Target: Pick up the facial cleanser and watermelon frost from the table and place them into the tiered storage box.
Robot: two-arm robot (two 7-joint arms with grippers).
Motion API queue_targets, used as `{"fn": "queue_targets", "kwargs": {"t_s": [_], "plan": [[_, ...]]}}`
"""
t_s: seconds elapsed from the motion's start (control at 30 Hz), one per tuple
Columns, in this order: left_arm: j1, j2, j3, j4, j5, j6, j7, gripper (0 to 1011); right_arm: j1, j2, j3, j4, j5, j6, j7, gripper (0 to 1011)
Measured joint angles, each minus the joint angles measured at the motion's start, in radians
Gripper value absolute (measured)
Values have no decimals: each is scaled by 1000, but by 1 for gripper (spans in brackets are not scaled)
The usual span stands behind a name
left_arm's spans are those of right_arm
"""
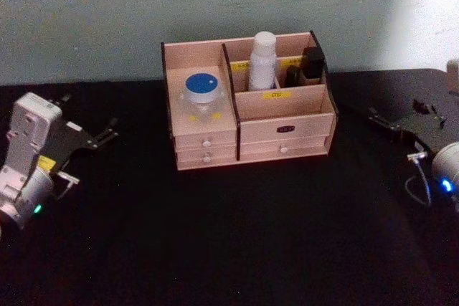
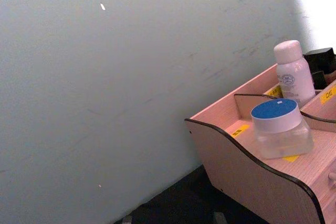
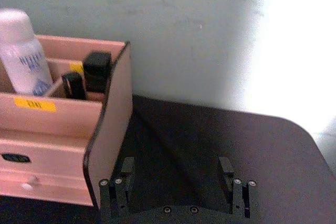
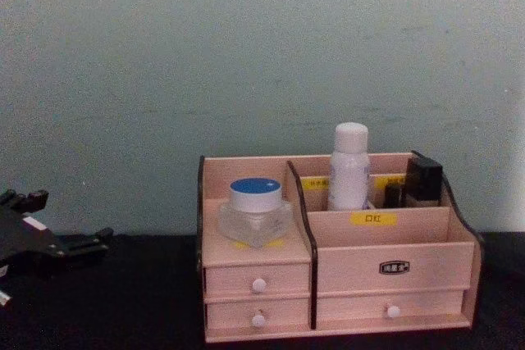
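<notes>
Blue-lidded jar in tiered storage box

almost nothing is reading clearly here. the tiered storage box is carrying small yellow labels on its dividers, and their dark characters are staying too small to make out. a dark oval badge on the front panel is showing pale marks that cannot be read. the white bottle standing in a back compartment is bearing blue print and a round emblem, both illegible.
</notes>
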Motion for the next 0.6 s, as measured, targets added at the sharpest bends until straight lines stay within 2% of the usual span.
{"fn": "queue_targets", "kwargs": {"t_s": [0.27, 0.6], "plan": [[0, 0, 0, 0, 0, 0, 0, 1001, 5, -34, -8, 42, -34, -1, -12, 1002], [0, 0, 0, 0, 0, 0, 0, 1001, 5, -30, -8, 39, -33, -1, -12, 1002]]}}
